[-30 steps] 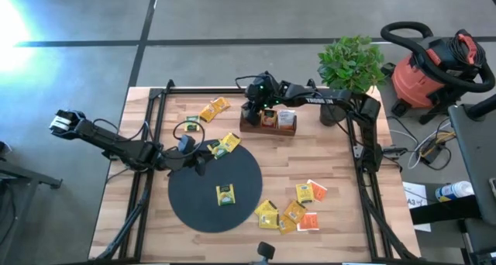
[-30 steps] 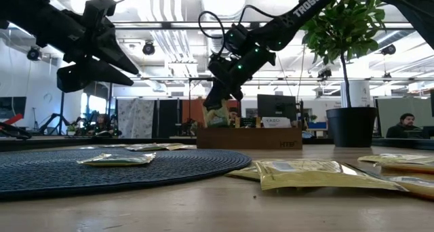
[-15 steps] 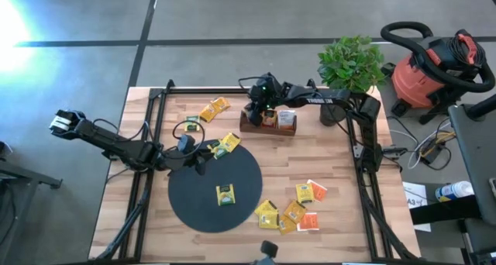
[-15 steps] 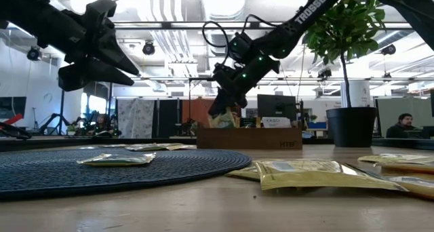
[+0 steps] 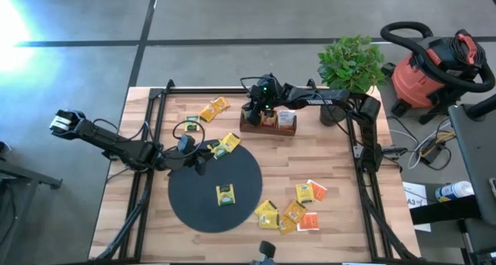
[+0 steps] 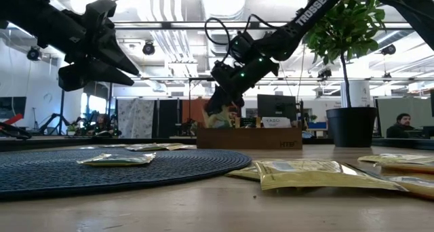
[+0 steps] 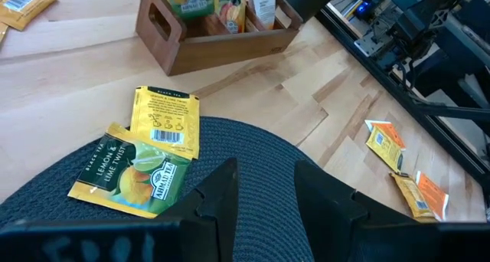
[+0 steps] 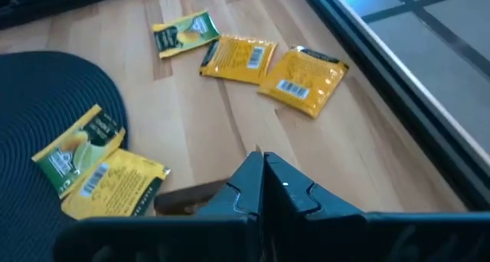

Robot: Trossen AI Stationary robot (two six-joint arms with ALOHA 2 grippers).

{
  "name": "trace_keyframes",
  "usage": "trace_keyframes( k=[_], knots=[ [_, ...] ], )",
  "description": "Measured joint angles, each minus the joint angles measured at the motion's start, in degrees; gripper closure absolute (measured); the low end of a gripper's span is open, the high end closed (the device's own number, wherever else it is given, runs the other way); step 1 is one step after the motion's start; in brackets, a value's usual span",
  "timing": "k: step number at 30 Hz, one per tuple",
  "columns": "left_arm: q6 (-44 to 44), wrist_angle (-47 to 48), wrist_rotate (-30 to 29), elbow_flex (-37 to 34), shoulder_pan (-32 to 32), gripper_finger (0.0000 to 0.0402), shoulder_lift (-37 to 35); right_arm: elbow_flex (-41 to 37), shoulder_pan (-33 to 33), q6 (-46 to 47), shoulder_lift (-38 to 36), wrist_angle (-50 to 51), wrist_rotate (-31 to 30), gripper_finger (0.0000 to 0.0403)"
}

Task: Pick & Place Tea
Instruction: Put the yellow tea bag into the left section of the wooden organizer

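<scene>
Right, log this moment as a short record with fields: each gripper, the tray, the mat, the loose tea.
left gripper: open, holding nothing, above the mat's edge near two overlapping sachets
right gripper: shut, at the wooden tray's left end
wooden tray: at the table's back, sachets standing in it
black mat: one yellow sachet lying on it
loose tea: cluster right of the mat, three sachets left of the tray

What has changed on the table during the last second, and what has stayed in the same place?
The right pincer, shut, shifted slightly above the wooden tray, first toward the plant side, then a little back. Nothing was visibly picked up or released. The left pincer, the black mat and the tea sachets did not move.
</scene>
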State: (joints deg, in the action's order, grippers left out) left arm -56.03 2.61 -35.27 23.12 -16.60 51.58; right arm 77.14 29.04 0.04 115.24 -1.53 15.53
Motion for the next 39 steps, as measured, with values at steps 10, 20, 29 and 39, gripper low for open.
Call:
trace_keyframes(
  k=[10, 20, 29, 39],
  knots=[
    [-0.23, 0.00, 0.02, 0.01, 0.00, 0.0278, -0.01, -2.14, 0.00, 0.31, 0.02, -2.25, 0.00, 0.0394],
    [-1.38, 0.02, 0.07, 0.01, 0.00, 0.0278, -0.01, -2.70, -0.12, 5.59, 0.02, -9.80, 0.00, 0.0394],
    [-1.42, 0.02, 0.07, 0.01, 0.02, 0.0278, -0.01, -5.65, -0.28, 6.79, 0.02, -9.87, 0.01, 0.0394],
    [-1.31, 0.02, 0.07, 0.01, 0.02, 0.0278, -0.01, -4.84, -0.28, 8.85, 0.00, -8.83, 0.02, 0.0394]
  ],
)
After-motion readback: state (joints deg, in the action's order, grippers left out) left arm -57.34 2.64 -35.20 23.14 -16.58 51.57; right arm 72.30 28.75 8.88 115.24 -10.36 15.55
